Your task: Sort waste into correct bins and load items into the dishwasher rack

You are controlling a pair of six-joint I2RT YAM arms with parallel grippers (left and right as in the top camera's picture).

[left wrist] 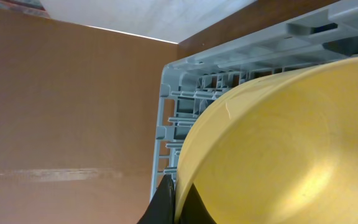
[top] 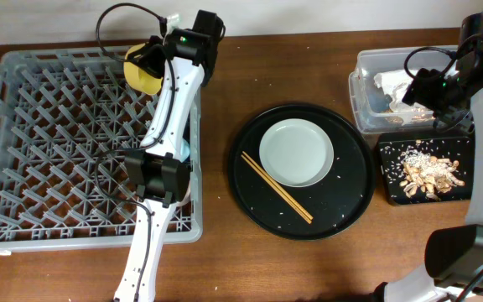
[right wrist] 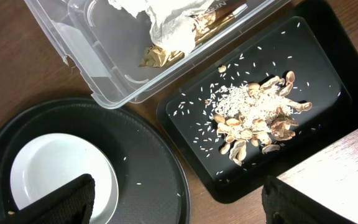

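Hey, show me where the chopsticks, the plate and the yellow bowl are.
chopsticks (top: 277, 188), overhead view, middle of the pair.
plate (top: 296, 153), overhead view, its centre.
yellow bowl (left wrist: 278, 143), left wrist view, middle of its visible side.

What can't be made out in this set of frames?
- Left wrist: the yellow bowl fills the lower right of the frame, hiding most of the rack; whether it touches the pegs is unclear.
- Overhead: the left arm covers a strip of the rack; anything beneath is hidden.
- Overhead: the right gripper hides part of the clear tub's contents.
- Right wrist: the plate is cut off by a finger and the bottom edge.
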